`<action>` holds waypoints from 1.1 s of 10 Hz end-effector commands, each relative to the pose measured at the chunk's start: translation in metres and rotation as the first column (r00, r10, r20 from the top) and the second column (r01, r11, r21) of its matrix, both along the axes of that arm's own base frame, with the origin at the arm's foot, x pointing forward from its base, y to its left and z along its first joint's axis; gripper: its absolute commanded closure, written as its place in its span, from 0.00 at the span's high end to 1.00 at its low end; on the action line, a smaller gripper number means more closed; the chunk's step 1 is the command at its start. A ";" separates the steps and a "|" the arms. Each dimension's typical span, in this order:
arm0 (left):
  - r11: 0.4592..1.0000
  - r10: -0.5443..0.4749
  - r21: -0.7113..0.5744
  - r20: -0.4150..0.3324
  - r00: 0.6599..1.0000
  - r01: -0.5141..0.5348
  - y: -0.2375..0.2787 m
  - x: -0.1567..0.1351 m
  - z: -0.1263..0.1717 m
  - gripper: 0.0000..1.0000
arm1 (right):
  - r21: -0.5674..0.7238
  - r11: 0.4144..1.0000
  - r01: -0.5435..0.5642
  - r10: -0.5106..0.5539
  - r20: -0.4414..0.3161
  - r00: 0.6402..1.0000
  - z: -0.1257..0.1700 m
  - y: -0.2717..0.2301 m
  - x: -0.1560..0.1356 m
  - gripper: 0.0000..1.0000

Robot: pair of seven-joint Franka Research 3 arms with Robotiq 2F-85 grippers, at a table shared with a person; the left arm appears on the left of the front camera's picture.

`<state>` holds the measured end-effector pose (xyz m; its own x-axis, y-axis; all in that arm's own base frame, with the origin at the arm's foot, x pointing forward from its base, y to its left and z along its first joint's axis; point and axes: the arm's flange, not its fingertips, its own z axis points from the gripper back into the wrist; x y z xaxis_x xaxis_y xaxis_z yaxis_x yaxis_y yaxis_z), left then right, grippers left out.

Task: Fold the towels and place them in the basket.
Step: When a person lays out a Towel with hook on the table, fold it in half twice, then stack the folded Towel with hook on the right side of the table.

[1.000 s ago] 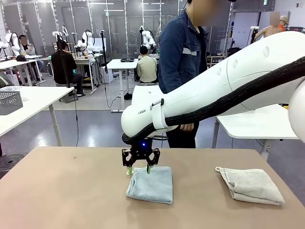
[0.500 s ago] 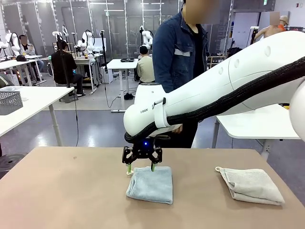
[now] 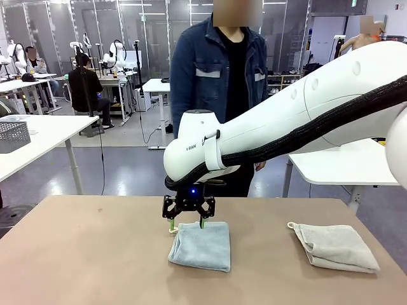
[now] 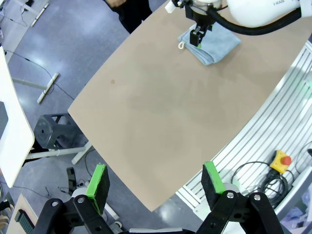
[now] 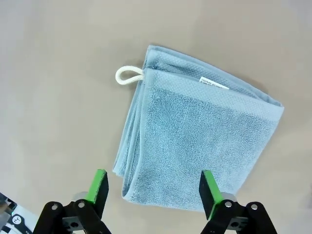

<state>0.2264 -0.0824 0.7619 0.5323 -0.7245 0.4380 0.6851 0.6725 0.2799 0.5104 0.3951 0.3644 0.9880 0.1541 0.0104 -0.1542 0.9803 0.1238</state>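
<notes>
A folded pale blue towel (image 3: 201, 246) lies mid-table; the right wrist view looks straight down on this blue towel (image 5: 195, 146) with its white hanging loop (image 5: 127, 75). My right gripper (image 3: 186, 224) hovers open just over the towel's far edge, fingers (image 5: 99, 187) spread narrower than the fold and holding nothing. A folded beige towel (image 3: 335, 246) rests at the table's right side. From the left wrist view, my left gripper (image 4: 155, 183) is open and high off the table's near-left corner, with the blue towel (image 4: 210, 43) far off. The basket is on the white table at the left.
A person in a denim jacket (image 3: 219, 82) stands at the far side of the brown table (image 3: 89, 254). Bare table stretches left of the blue towel. Beyond the table edge are rails, cables and a yellow emergency stop box (image 4: 279, 161).
My right gripper has lifted slightly and stays open over the blue towel's far edge. The person behind the table has stepped to the left.
</notes>
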 end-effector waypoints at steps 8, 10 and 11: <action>1.000 -0.001 0.010 0.005 1.000 0.001 0.000 0.000 0.000 0.95 | -0.001 1.000 -0.001 0.001 0.002 1.000 0.000 -0.001 0.000 0.94; 1.000 -0.001 0.010 0.005 1.000 0.001 0.000 0.000 0.000 0.95 | 0.076 0.997 -0.014 0.013 0.015 1.000 0.021 -0.022 -0.021 0.94; 1.000 -0.001 0.010 0.005 1.000 0.001 0.000 0.000 0.000 0.95 | 0.111 0.994 0.007 -0.013 0.055 0.998 0.034 -0.048 -0.038 0.94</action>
